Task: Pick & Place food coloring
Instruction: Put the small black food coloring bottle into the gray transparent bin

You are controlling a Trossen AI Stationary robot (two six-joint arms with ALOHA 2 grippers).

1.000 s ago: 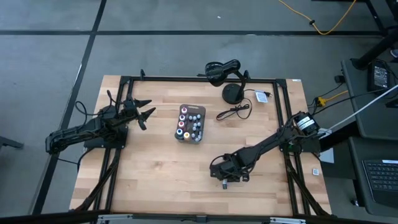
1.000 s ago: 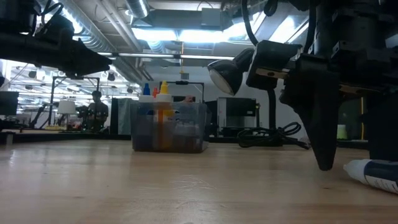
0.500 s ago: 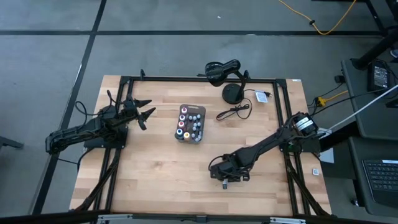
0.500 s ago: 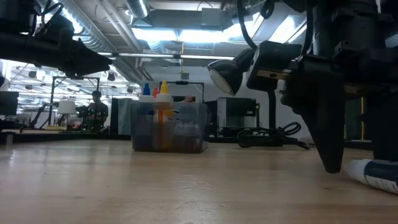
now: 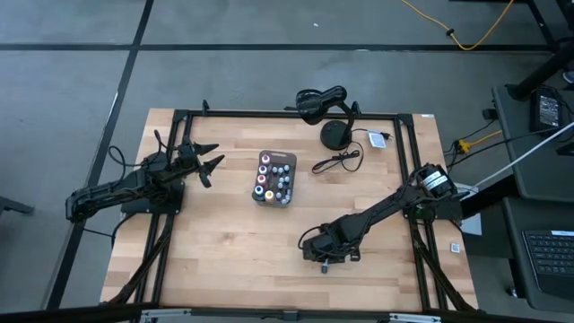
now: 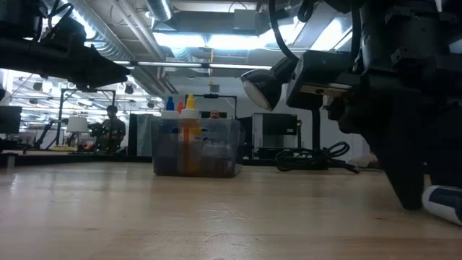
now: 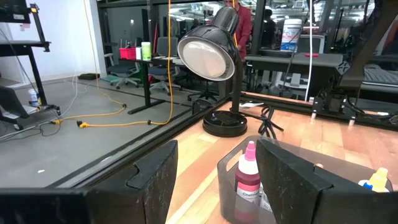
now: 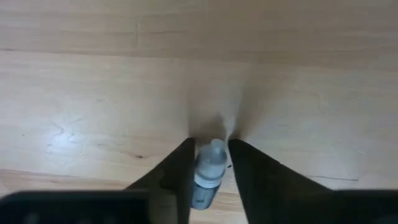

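The pale wooden table top [image 5: 224,242] is smooth and matt, with fine grain lines and butted planks. On it stands a translucent gray plastic tray [image 6: 196,148], its walls faintly glossy. Behind the tray, the black desk lamp [image 7: 210,48] has a glossy dark shade around a frosted white face. In front of the tray lies a small bottle [image 8: 208,168] of cloudy, semi-matt plastic, between matt black fingers [image 8: 177,177].
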